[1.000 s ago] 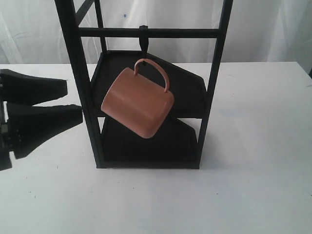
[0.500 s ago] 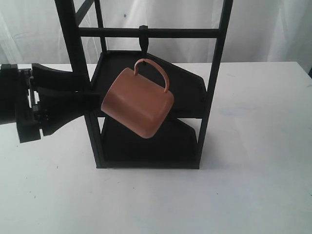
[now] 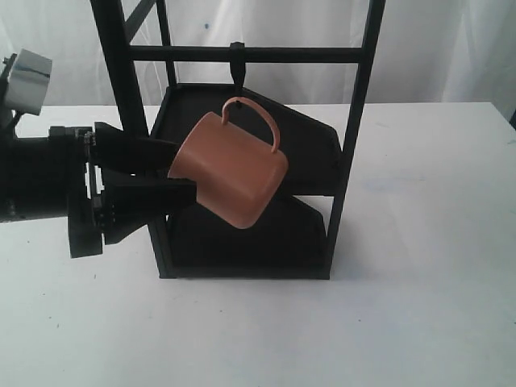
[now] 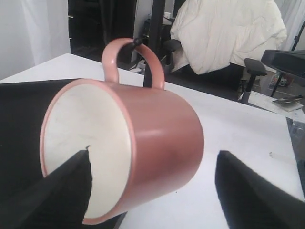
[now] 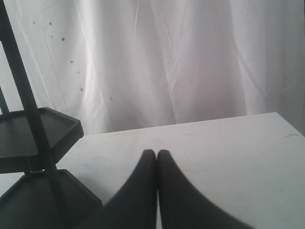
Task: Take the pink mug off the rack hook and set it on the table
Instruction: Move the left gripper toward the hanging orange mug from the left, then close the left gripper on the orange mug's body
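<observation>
The pink mug [image 3: 230,169] hangs tilted by its loop handle from the rack hook [image 3: 236,66] on the black rack's top crossbar, mouth turned left. My left gripper [image 3: 184,168] is open at the mug's mouth, fingers spread wide. In the left wrist view the pink mug [image 4: 162,138] shows its cream inside; one finger of the left gripper [image 4: 152,164] stands in front of the mouth, the other is well clear of the wall. My right gripper [image 5: 157,153] is shut and empty above the white table [image 5: 219,152]; it is out of the exterior view.
The black two-shelf rack [image 3: 250,210] stands mid-table, its left post [image 3: 133,121] just beside my left fingers. White table [image 3: 419,290] spreads to the front and right. A white curtain [image 5: 181,62] hangs behind. The rack's shelves [image 5: 38,131] lie near my right gripper.
My left gripper has travelled right, from left of the rack post to the mug's mouth, staying open. The mug still hangs as before.
</observation>
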